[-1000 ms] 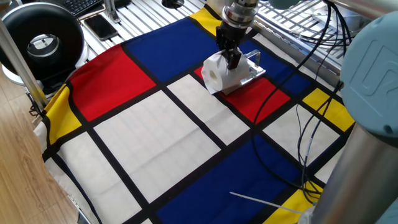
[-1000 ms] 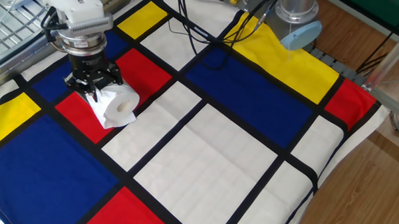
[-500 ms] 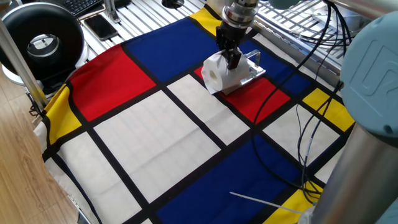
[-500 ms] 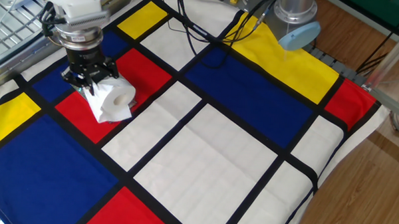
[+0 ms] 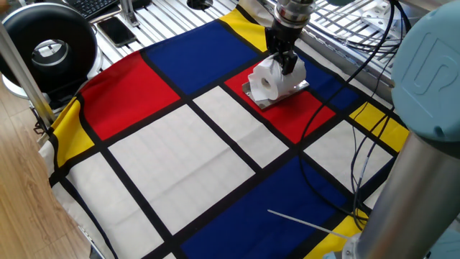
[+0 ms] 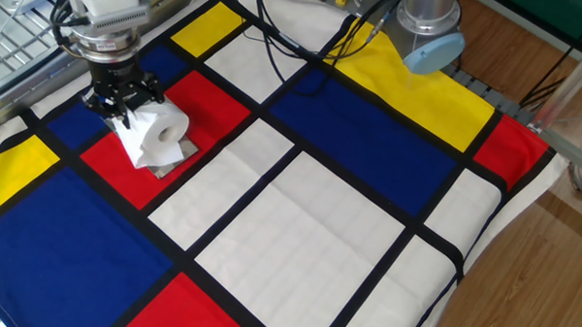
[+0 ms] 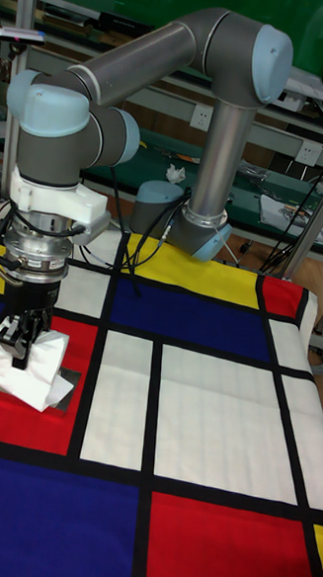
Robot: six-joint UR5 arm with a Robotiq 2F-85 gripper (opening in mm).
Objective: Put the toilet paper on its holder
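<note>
The white toilet paper (image 5: pixel 267 81) lies on its side on a red square of the cloth, its hollow core facing the camera in one fixed view. My gripper (image 5: pixel 287 63) comes down from above and is shut on the roll's rear part. Under the roll, the holder shows only as the edge of its shiny plate (image 5: pixel 267 102); its bar is hidden by the roll. In the other fixed view the toilet paper (image 6: pixel 155 135) sits below the gripper (image 6: pixel 118 106), with the holder plate (image 6: pixel 171 165) peeking out. The tall fixed view shows the toilet paper (image 7: pixel 27 368), gripper (image 7: pixel 18 346) and holder plate (image 7: pixel 65 390).
A checked cloth (image 5: pixel 180 144) of red, blue, yellow and white squares covers the table. A black round device (image 5: pixel 47 47) and a phone (image 5: pixel 115 29) lie past its left edge. Cables (image 5: pixel 359 57) trail on the right. A thin white rod (image 5: pixel 309 223) lies near the front. The arm's base (image 6: pixel 427 23) stands at the front right.
My gripper has carried the roll sideways, right in one fixed view and left in the other. The holder's bar, visible beside the roll before, is now hidden by it.
</note>
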